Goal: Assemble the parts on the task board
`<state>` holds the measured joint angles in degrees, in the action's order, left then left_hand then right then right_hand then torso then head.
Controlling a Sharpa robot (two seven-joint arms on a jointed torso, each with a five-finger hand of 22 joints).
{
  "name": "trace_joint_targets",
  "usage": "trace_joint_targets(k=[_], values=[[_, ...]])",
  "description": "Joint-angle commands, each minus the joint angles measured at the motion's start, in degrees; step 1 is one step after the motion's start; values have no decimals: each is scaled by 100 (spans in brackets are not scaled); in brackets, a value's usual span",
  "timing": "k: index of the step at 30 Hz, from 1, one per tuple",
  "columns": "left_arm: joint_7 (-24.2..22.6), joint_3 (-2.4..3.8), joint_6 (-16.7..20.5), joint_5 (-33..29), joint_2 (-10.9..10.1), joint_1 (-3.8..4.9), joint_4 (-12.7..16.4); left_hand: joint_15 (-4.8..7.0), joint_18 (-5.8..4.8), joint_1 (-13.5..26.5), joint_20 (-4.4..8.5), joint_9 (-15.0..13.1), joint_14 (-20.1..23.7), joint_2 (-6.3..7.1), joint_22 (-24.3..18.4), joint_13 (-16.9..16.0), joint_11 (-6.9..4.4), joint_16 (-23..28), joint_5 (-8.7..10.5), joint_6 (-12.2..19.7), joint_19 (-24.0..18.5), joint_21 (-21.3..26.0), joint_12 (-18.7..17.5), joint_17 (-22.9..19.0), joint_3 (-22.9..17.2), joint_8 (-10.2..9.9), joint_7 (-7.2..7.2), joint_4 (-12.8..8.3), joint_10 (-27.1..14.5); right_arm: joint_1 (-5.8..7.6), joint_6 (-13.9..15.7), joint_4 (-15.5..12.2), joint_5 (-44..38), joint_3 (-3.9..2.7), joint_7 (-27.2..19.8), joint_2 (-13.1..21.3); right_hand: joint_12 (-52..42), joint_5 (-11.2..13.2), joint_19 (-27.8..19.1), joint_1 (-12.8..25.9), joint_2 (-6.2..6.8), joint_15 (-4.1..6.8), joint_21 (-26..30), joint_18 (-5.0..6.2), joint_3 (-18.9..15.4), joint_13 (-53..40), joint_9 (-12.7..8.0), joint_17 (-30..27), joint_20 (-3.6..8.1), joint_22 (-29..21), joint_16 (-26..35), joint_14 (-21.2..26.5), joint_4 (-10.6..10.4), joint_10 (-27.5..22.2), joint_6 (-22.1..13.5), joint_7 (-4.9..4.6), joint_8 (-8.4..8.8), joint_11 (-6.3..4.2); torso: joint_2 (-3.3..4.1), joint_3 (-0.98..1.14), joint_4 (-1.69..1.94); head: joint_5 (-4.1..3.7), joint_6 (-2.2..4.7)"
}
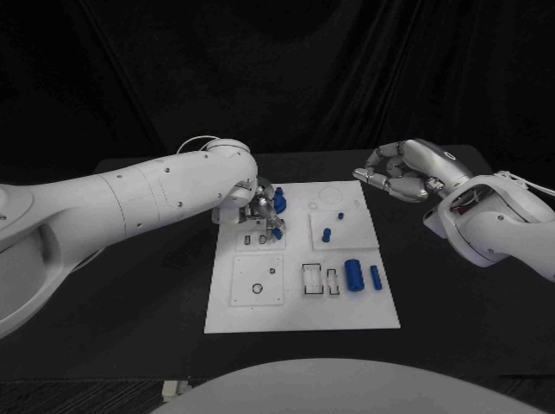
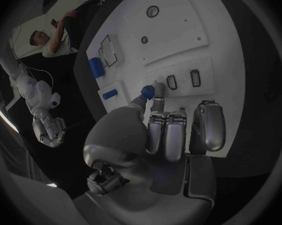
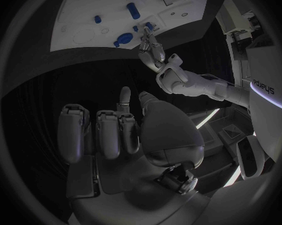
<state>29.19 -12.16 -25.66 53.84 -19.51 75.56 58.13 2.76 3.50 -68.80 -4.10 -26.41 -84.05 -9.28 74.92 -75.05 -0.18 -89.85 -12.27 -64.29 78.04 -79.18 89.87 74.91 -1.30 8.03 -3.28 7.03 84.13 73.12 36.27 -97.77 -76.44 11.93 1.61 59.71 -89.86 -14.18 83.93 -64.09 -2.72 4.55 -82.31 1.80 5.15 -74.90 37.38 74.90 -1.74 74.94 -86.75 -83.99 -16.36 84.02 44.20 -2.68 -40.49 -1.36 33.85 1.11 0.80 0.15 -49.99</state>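
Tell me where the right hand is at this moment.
In the head view the right hand hovers off the task board, beyond its far right corner, fingers curled and holding nothing, while the left hand works across the board.

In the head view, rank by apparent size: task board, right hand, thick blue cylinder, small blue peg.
1. task board
2. right hand, possibly nearer the camera, so its true size is unsure
3. thick blue cylinder
4. small blue peg

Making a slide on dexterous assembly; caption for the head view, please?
Left hand holds a blue part over the white task board while the right hand hovers empty beside it.
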Motion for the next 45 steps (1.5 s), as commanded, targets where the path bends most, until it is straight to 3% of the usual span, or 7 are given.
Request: trace_joint_targets(k=[1,25,35,38,45], values=[[-112,4,-31,-12,0,-15,11,-14,48,-61,17,0,-595,18,461,-1432,-4,-15,-29,-40,-34,37,-33,1509,-46,-39,-10,-5,518,-13,-33,4,-10,-4,94,-3,-14,-37,218,-60,-5,50,35,29,45,-1510,2,643,31,1230,25,-433,-4,598,36,24,13,-27,0,-1,3,-1,-1],[-229,4,10,-12,27,-55,-29,-4,47,-87,26,-6,-595,73,470,-1410,-11,-15,-3,-63,-25,43,-49,1509,-120,-52,-7,-69,495,-13,-59,14,-10,-4,108,-16,-14,-43,209,-165,43,55,55,33,64,-1510,5,608,35,1223,45,-425,9,598,41,29,12,-32,-2,-1,-2,20,-1],[-325,4,94,-12,38,-64,-29,3,48,-147,35,-6,-595,126,476,-1400,-16,-15,-57,-43,-19,59,-57,1509,-253,-95,-5,-166,485,-13,-80,23,-10,-4,119,-21,-14,-55,201,-411,120,66,78,37,121,-1510,14,590,45,1217,57,-424,48,598,44,42,7,-44,-3,-2,1,36,-1],[-347,4,105,-12,40,-65,-27,8,46,-207,40,-18,-595,223,487,-1400,-20,-15,103,-59,-6,65,-57,1509,-318,-106,-2,-258,486,-13,-86,24,-10,-4,124,-19,-14,-61,200,-477,141,69,84,38,135,-1510,16,590,48,1216,57,-425,60,598,44,45,7,-46,-4,-2,0,50,-1],[-371,4,103,-12,46,-69,-22,11,47,-220,43,-25,-595,285,489,-1394,-23,-15,185,-70,-4,73,-62,1509,-332,-110,1,-292,480,-13,-97,22,-10,-4,130,-14,-14,-67,199,-560,174,72,89,39,149,-1510,19,584,51,1215,60,-425,80,598,46,47,5,-50,-3,-2,-3,53,-1]])
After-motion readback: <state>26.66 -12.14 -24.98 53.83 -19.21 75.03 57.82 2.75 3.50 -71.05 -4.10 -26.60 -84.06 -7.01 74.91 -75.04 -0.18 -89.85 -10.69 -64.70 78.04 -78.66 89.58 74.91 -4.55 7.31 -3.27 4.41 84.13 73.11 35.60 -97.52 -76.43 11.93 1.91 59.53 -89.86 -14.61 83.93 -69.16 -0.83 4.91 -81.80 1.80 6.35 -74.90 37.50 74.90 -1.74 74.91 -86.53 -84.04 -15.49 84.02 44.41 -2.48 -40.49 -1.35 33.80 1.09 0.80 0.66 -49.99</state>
